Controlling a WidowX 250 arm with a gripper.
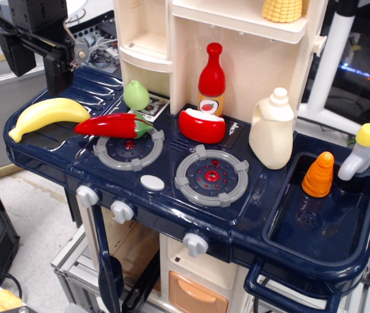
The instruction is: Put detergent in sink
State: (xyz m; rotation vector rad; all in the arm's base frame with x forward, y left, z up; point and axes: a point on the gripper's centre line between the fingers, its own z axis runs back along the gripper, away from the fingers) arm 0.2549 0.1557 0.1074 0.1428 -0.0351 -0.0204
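Detergent [273,130] stands beside sink [289,225]; fingers [34,59] fully in view, spread apart

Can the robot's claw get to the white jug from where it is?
Probably yes. The gripper is up at the far left corner, and the detergent stands uncovered beside the sink. Only low toys, like the banana and pepper, lie between them.
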